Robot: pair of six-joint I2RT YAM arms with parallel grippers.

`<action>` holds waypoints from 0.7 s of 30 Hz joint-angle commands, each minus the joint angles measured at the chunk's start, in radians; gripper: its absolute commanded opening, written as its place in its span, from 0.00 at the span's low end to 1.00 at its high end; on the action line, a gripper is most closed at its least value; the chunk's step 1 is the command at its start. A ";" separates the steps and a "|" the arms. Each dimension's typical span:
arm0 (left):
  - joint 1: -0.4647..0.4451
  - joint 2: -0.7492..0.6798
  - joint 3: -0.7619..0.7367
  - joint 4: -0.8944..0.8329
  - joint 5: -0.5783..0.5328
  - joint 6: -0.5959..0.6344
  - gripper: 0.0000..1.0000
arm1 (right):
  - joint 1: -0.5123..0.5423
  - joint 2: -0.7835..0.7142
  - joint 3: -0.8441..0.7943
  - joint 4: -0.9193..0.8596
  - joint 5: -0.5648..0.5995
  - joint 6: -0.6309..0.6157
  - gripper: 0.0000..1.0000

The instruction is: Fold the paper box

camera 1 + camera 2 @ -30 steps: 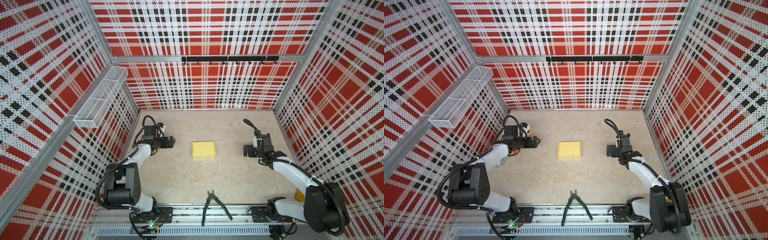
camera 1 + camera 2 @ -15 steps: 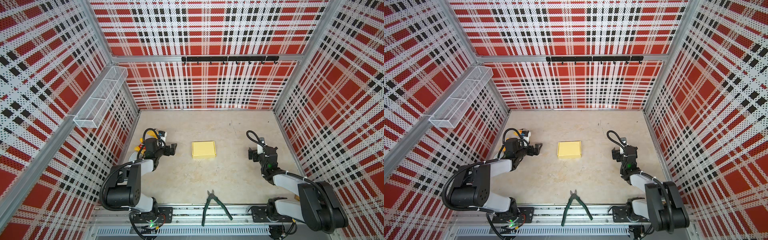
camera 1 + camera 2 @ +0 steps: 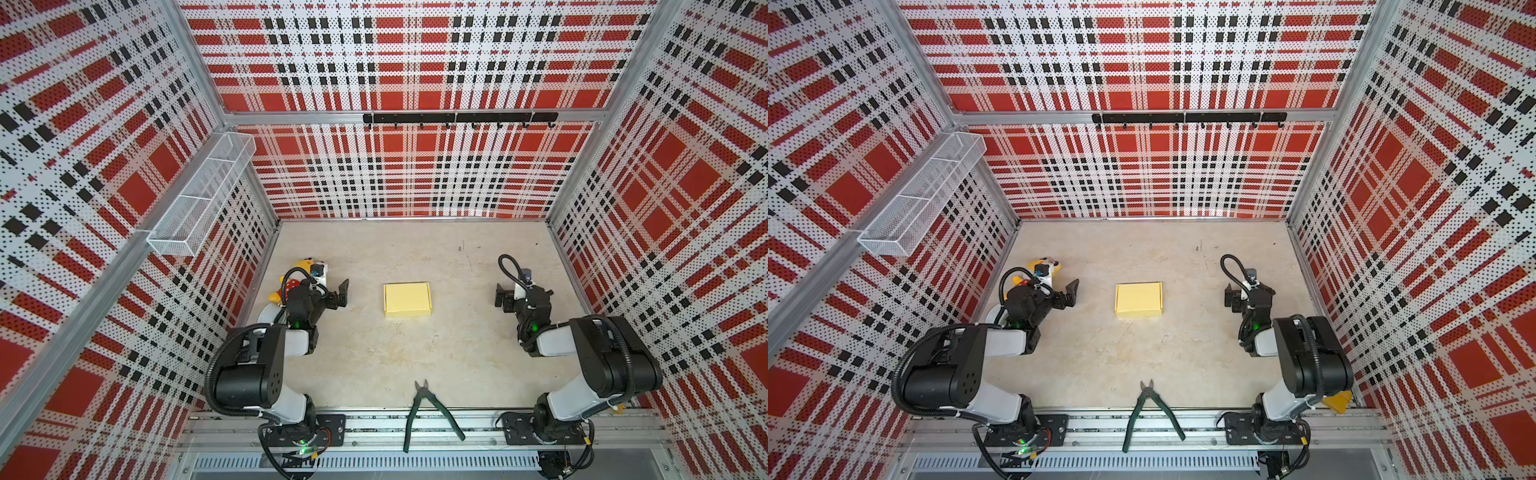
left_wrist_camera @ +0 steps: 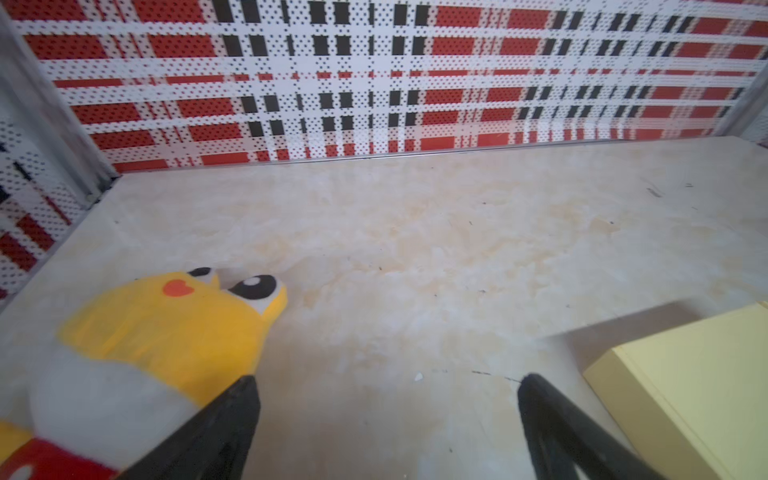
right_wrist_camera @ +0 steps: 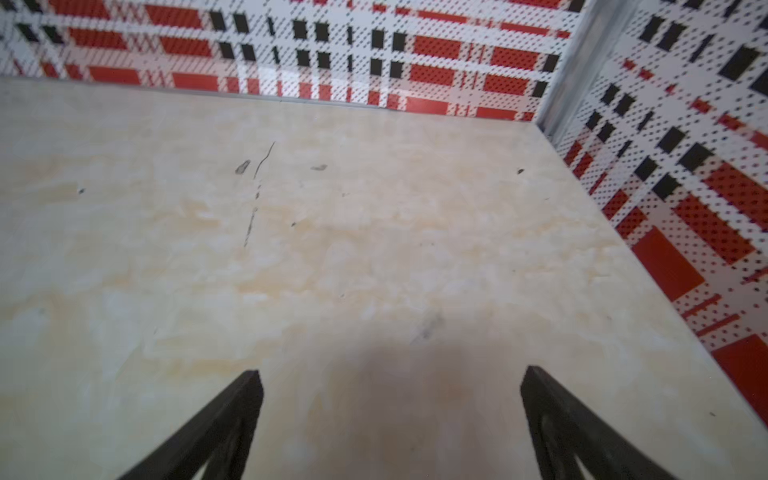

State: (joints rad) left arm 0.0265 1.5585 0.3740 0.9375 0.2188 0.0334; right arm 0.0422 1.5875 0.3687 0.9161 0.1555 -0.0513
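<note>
A white wire basket (image 3: 199,195) hangs on the left wall above the desk (image 3: 374,353). Against the desk's left edge lies a yellow plush toy (image 3: 305,264), partly hidden behind the left arm (image 3: 297,343) in both top views. The left jaws are spread wide and hold nothing. In the left wrist view their black fingertips (image 4: 245,386) sit high over bare desk, one close beside the toy (image 4: 166,316) and the other near the box, touching neither.

The paper box (image 3: 407,299) rests flat near the middle of the desk, between the two arms and apart from both. It is closed, with its plain lid facing up (image 3: 1138,298). Its long axis runs side to side, parallel to the desk's back edge, so a short end points toward each arm.

Green-handled cutters (image 3: 428,409) lie at the front edge with their handles splayed across the rail.

Near the right edge, the right arm (image 3: 552,345) carries jaws that are also fully apart and empty. Its fingertips (image 5: 249,382) frame only bare desk.
</note>
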 commanded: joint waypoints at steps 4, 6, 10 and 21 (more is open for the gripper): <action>-0.017 0.019 0.000 0.055 -0.121 -0.017 0.99 | -0.007 0.004 0.008 0.061 0.052 0.036 1.00; -0.016 0.017 -0.002 0.053 -0.120 -0.016 1.00 | -0.007 -0.001 0.011 0.048 0.053 0.039 1.00; -0.013 0.015 -0.007 0.059 -0.113 -0.015 0.99 | -0.007 0.002 0.010 0.053 0.054 0.038 1.00; -0.014 0.021 -0.010 0.077 -0.111 -0.019 1.00 | -0.006 0.000 0.013 0.047 0.053 0.038 1.00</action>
State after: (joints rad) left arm 0.0177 1.5768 0.3740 0.9730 0.1181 0.0273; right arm 0.0357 1.5871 0.3794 0.9234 0.1963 -0.0143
